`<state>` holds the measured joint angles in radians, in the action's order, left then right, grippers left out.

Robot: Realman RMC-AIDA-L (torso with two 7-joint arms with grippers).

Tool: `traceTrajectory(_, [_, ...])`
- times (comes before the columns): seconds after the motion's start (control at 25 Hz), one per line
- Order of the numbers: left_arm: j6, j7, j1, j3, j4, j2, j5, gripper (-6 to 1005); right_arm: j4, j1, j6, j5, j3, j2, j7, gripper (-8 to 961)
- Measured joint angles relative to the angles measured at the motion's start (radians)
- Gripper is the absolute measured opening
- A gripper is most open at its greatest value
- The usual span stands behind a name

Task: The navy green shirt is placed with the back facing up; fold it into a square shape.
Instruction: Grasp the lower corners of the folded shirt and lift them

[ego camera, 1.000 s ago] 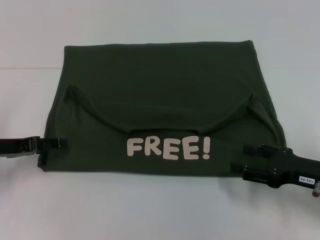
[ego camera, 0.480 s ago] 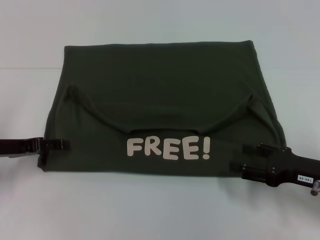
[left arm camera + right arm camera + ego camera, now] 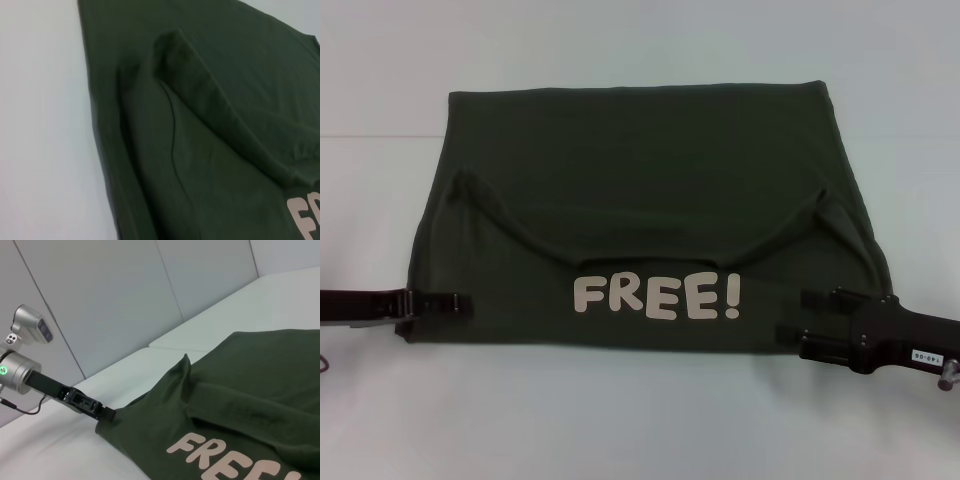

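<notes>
Shirt first: we see the navy green shirt lying partly folded on the white table, its "FREE!" lettering facing up. Left of the lettering, our left gripper pinches the shirt's edge. Right of it, our right gripper hovers above the fabric with fingers parted.

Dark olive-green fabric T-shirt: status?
Left gripper on near-left edge, right gripper above near-right edge. Dark olive-green fabric T-shirt partly folded, white "FREE!" lettering up. White table: no obstruction visible.
</notes>
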<state>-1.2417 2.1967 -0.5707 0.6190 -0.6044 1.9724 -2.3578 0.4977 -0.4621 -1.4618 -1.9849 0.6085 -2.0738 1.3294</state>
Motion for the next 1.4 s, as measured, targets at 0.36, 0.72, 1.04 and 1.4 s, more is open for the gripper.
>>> traceTrajectory(0.36, [-0.006, 0.029, 0.01, 0.022, -0.026, 0.003, -0.01, 782, 0.003, 0.0, -0.001, 0.0, 0.001, -0.001, 0.001, 824])
traceTrajectory(0.72, [-0.005, 0.033, 0.014, 0.027, -0.048, 0.008, -0.024, 574, 0.002, 0.0, -0.008, 0.0, 0.001, -0.003, 0.001, 825])
traceTrajectory(1.04, [-0.008, 0.03, 0.01, 0.036, -0.046, 0.005, -0.025, 133, 0.007, 0.003, -0.03, 0.0, -0.001, -0.002, 0.012, 819])
traceTrajectory(1.4, [-0.013, 0.029, 0.007, 0.052, -0.046, 0.002, -0.026, 28, 0.239, 0.02, -0.113, -0.059, -0.004, 0.066, 0.529, 812])
